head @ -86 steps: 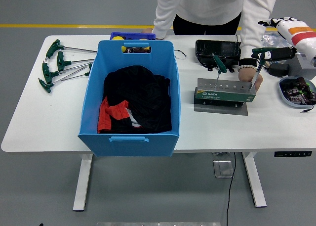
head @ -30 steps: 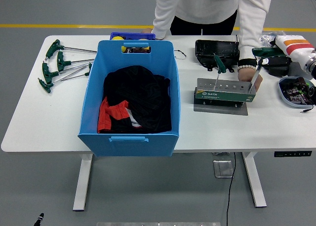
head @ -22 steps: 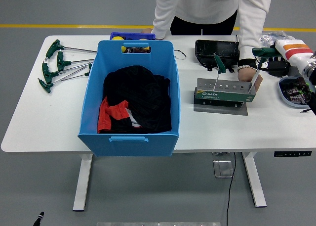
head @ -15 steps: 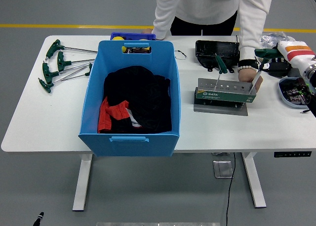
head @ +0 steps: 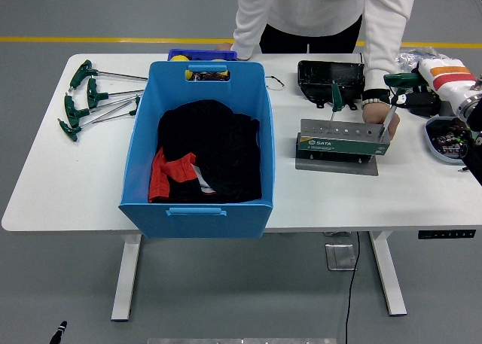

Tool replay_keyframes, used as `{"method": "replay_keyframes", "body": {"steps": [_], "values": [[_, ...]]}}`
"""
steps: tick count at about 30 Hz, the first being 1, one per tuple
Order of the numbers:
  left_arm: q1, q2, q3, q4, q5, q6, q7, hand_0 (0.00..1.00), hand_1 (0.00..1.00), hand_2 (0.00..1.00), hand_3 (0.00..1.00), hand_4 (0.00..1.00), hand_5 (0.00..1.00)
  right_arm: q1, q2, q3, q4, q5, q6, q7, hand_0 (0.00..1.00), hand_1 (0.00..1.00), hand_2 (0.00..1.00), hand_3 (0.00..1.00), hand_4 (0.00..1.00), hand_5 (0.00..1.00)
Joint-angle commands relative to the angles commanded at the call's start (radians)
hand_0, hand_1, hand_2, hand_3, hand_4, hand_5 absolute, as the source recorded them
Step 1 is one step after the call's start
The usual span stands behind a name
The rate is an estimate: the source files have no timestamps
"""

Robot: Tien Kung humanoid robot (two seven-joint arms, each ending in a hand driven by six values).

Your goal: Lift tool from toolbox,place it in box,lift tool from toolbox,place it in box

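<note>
The grey and green tool rack (head: 343, 142) stands right of the blue box (head: 197, 144), which holds black and red cloth. Two green T-handle tools stand in the rack: one near the middle (head: 336, 95) and one at its right end (head: 398, 80). My right hand (head: 446, 73), white with an orange stripe, is at the right end of that second tool's handle. It grips the handle. A person's hand (head: 374, 111) rests behind the rack's right end. My left arm is out of view except for the gripper's tip at the bottom left edge.
Several green T-handle wrenches (head: 90, 95) lie at the far left. A black tray (head: 331, 74) and a small blue bin (head: 202, 56) stand at the back. A grey bowl of small parts (head: 448, 139) and a black object (head: 423, 101) sit by my right hand.
My right hand has come down from the upper right to the right tool's handle and has stayed there over the last second. The tools remain in the rack.
</note>
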Motion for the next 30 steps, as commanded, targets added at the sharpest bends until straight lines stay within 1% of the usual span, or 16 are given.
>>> {"method": "replay_keyframes", "body": {"steps": [3,4,6,14,21,22,27,28,30], "values": [[0.000,0.000,0.000,0.000,-0.001,0.000,0.000,0.683,0.730,0.780,0.814,0.958,0.857,0.003,0.000,-0.004,0.004,0.011,-0.022,0.008,0.114,0.081,0.111,0.092,0.998,0.745],[0.000,0.000,0.000,0.000,0.000,0.000,0.000,0.683,0.730,0.779,0.814,0.958,0.856,0.004,0.000,-0.004,0.005,0.014,-0.027,0.012,0.078,0.044,0.083,0.063,0.998,0.719],[0.000,0.000,-0.001,0.000,0.000,0.000,0.000,0.683,0.730,0.779,0.814,0.958,0.856,0.004,-0.001,-0.004,0.006,0.018,-0.033,0.019,0.078,0.044,0.083,0.063,0.998,0.719],[-0.003,0.000,0.002,0.000,-0.003,0.000,-0.001,0.683,0.729,0.780,0.813,0.958,0.856,0.000,-0.001,-0.012,0.000,0.030,-0.027,0.020,0.073,0.034,0.076,0.053,0.998,0.704],[-0.003,0.000,0.001,0.001,-0.002,0.000,-0.001,0.685,0.727,0.777,0.812,0.957,0.856,-0.001,-0.001,-0.013,0.001,0.036,-0.027,0.013,0.063,0.022,0.069,0.042,0.998,0.696],[-0.003,0.000,0.001,0.001,-0.001,0.001,-0.001,0.683,0.727,0.777,0.811,0.957,0.854,-0.001,-0.001,-0.013,0.001,0.036,-0.026,0.011,0.050,0.002,0.056,0.029,0.998,0.686],[0.000,0.000,-0.002,0.001,0.002,0.002,0.001,0.683,0.727,0.777,0.811,0.957,0.854,-0.002,-0.001,-0.018,0.005,0.041,-0.022,0.002,0.050,0.002,0.056,0.029,0.998,0.686],[0.000,0.000,-0.003,0.001,0.003,0.002,0.001,0.684,0.723,0.777,0.810,0.957,0.854,-0.002,-0.001,-0.018,0.005,0.041,-0.023,0.001,0.012,0.002,0.033,0.011,0.984,0.687],[0.002,0.000,-0.005,0.001,0.004,0.003,0.001,0.684,0.723,0.777,0.810,0.957,0.854,-0.002,-0.002,-0.020,0.007,0.042,-0.026,-0.002,0.012,0.002,0.033,0.011,0.984,0.687]]}}
